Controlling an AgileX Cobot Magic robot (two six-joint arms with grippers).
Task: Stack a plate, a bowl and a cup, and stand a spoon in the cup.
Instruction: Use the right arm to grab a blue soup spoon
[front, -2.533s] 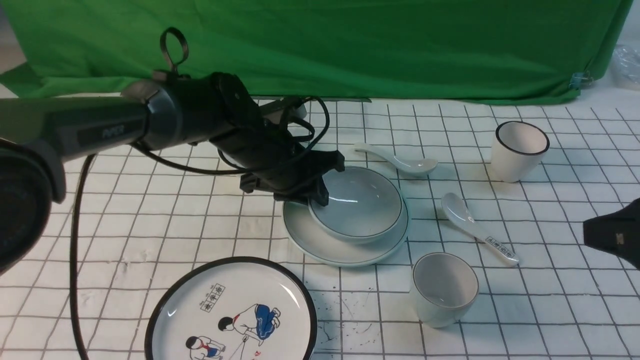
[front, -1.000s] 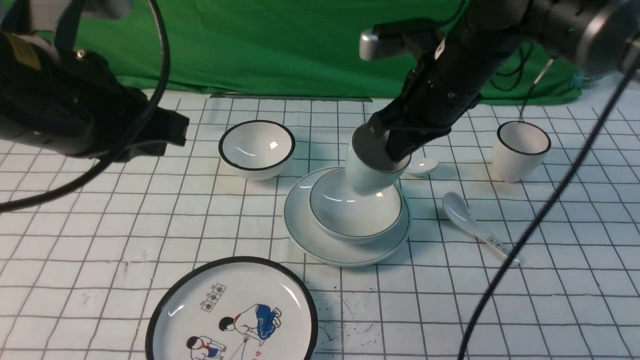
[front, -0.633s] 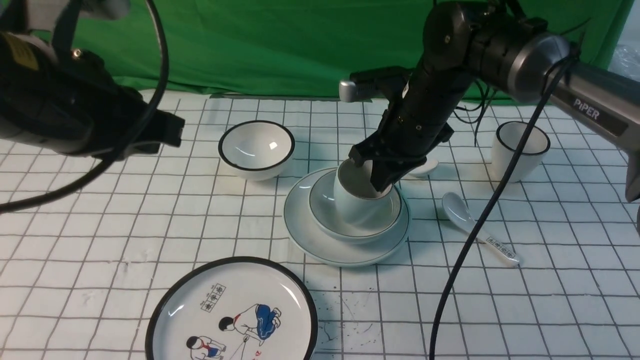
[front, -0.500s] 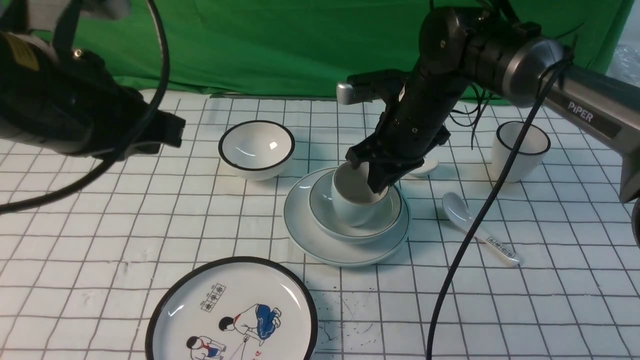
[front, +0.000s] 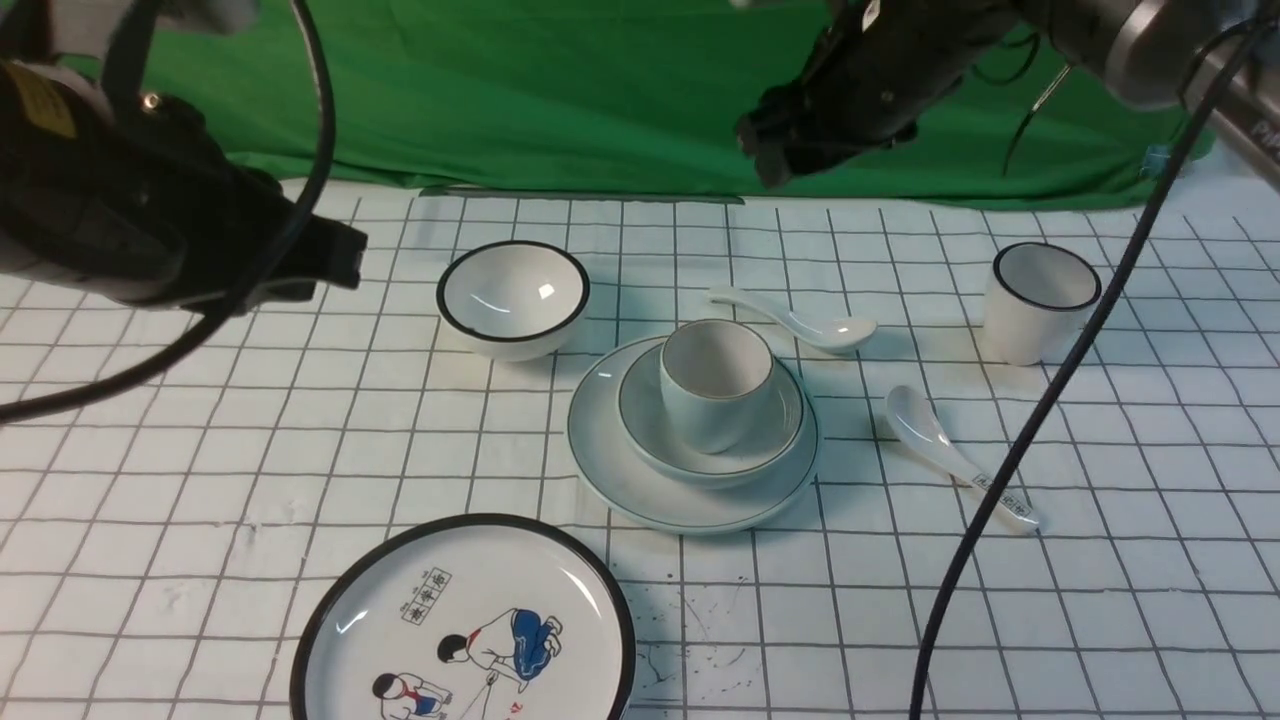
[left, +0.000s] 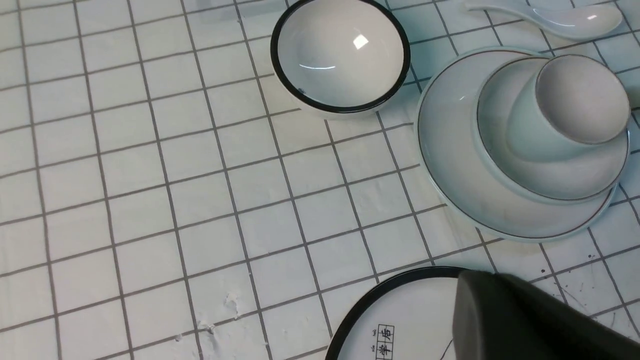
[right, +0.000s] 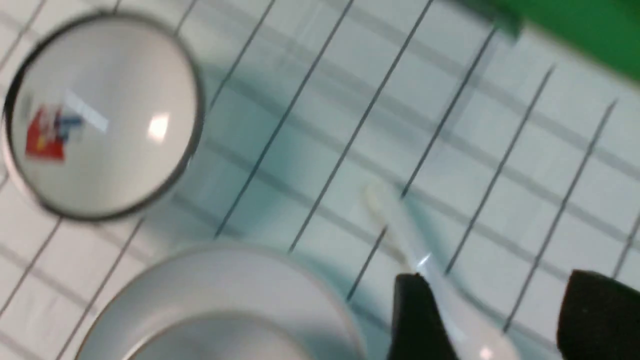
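Front view first: your stack is mostly there. The plain pale white round plate with the thin dark rim line (front: 625, 480) sits mid-table on the white gridded cloth (front: 200, 480). The wide shallow pale bowl with the grey rim line (front: 775, 440) is on it, and the squat rounded pale handleless cup (front: 715, 385) stands upright inside that bowl.

The plain all-white ceramic soup spoon (front: 800, 322) isn't in the cup; it's lying flat on the cloth just behind the stack.

Your right gripper (front: 772, 160) hangs high over the back of the table, holding nothing. In the right wrist view its two black fingers (right: 417, 320) are spread apart, with the spoon blurry below them.

Your left gripper (front: 340, 255) is off to the left, well apart from the stack. It's closed, and the left wrist view only catches one dark finger (left: 525, 320).

The other white spoon with printed characters (front: 950, 455) lies right of the plate.
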